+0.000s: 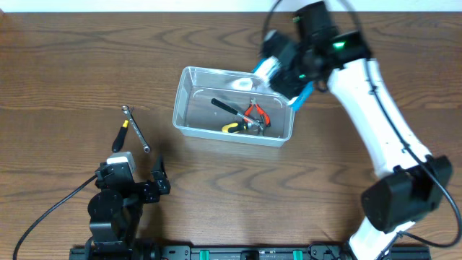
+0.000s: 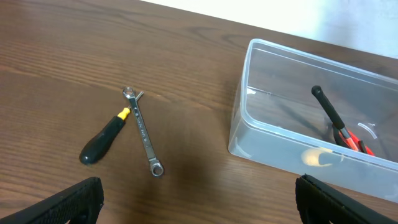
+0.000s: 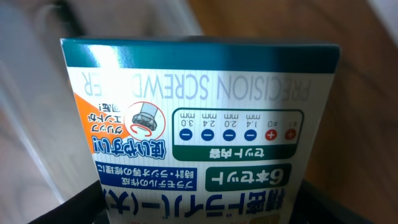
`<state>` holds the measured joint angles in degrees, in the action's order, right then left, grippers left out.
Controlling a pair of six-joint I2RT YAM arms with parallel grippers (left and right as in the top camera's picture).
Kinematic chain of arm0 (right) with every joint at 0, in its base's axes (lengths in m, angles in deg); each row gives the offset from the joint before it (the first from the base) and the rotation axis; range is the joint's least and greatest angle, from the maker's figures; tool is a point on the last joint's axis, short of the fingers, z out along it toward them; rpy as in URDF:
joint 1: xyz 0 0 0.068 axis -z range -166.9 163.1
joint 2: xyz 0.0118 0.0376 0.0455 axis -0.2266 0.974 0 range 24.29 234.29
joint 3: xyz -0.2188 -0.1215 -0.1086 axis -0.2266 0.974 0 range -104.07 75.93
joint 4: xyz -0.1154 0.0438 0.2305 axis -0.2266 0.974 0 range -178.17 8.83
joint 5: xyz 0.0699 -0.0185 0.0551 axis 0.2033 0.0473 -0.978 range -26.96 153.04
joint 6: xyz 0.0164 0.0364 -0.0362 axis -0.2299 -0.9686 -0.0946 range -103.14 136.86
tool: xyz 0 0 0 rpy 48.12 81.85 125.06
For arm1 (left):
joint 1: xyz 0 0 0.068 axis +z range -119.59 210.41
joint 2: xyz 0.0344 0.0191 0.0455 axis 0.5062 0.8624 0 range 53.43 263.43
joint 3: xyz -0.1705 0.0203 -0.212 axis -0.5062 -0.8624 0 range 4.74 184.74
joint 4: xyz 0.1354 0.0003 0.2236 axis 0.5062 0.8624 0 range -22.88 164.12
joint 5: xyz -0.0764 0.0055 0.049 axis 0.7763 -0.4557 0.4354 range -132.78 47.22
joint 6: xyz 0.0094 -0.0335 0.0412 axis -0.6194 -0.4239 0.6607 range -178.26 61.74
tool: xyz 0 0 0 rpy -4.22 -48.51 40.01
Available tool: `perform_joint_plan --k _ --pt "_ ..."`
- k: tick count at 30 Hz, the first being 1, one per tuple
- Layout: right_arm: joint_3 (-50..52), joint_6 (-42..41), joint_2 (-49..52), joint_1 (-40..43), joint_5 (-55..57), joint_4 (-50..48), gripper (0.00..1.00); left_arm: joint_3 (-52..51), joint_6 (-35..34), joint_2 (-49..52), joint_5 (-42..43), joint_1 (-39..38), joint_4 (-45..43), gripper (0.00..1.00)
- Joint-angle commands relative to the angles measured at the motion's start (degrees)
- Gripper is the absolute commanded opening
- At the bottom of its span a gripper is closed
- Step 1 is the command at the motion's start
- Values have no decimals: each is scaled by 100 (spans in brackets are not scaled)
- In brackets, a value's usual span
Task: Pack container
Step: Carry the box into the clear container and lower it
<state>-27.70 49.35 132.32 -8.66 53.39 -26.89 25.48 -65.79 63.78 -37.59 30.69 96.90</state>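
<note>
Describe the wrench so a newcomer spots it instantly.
On the wooden table, look left of the clear container, where two tools lie meeting at one end. The wrench is the slim all-silver bar. Its neighbour, the screwdriver, has a black handle and yellow collar.

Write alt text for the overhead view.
The right gripper holds a small box above the far right corner of a clear container that already holds pliers and a black-handled tool. Left of the container, a wrench and a screwdriver lie on the wooden table, with the open left gripper near them.
</note>
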Motion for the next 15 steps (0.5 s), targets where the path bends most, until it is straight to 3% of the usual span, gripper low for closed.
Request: perform_joint_plan --k 1,15 --pt "22 212 367 -369 -26 -2 1 127 -31 0 17 4 -4 98" --pt "22 245 1526 -870 -28 -280 1 127 -31 0 17 4 -2 98"
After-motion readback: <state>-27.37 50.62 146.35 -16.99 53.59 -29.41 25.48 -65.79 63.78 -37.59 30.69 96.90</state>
